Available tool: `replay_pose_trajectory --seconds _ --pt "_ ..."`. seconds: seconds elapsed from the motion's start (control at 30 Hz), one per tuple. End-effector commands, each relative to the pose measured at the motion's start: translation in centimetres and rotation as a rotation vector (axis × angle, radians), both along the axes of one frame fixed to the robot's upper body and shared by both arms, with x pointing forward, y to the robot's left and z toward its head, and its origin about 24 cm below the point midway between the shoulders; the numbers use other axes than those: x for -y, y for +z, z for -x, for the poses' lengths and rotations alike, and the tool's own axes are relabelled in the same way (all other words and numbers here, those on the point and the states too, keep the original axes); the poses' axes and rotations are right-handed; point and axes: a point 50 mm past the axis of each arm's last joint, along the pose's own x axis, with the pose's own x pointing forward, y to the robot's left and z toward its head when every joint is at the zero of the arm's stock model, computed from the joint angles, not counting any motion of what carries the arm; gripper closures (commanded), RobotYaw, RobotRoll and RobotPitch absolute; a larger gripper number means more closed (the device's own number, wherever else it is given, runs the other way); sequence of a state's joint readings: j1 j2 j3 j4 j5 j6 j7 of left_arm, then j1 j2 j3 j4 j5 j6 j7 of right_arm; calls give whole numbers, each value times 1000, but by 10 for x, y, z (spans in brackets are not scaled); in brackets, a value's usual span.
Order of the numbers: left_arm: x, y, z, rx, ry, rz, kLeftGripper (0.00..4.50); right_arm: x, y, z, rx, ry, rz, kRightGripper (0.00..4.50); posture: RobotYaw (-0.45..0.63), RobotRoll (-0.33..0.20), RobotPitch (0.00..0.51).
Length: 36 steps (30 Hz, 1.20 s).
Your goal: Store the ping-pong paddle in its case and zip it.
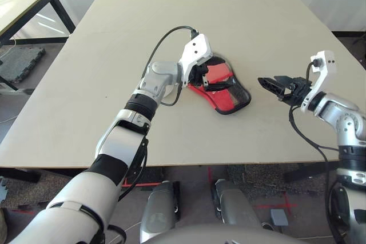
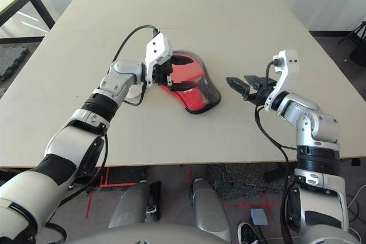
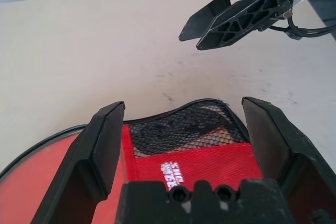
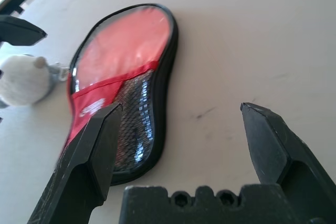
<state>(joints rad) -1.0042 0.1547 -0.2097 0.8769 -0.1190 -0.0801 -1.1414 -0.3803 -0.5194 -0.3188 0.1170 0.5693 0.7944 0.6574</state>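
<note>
A red paddle-shaped fabric case (image 2: 191, 87) with black trim lies flat near the middle of the table, its black mesh pocket (image 4: 134, 121) and white logo (image 3: 173, 170) facing up. A fluffy white pom-pom (image 4: 25, 81) rests on the tabletop just beside its rounded end.

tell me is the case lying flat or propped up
Flat. The case lies with its whole black-trimmed outline against the table, mesh pocket facing up; both grippers' jaws are clear of it.
</note>
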Motion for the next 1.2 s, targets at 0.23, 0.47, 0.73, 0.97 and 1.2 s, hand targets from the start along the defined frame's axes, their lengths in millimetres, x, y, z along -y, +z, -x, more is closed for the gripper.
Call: replay_pose_trajectory --seconds 0.23,0.47,0.73,0.97,1.2 --pt "-58 -6 10 -66 17 -31 0 -27 -29 -5 -109 80 -66 46 70 0 93" --pt "-92 -5 29 -86 100 -47 0 -37 -46 -12 -170 102 -90 46 138 0 94" --pt "-109 -5 42 -110 166 -48 0 -56 -56 -8 -222 163 -147 46 159 0 95" --pt "-106 -4 41 -113 166 -49 0 -62 -60 -1 -276 166 -181 1707 140 0 99" --pt "-103 -5 39 -114 153 -50 0 -56 -63 11 -313 145 -179 4391 118 0 107"
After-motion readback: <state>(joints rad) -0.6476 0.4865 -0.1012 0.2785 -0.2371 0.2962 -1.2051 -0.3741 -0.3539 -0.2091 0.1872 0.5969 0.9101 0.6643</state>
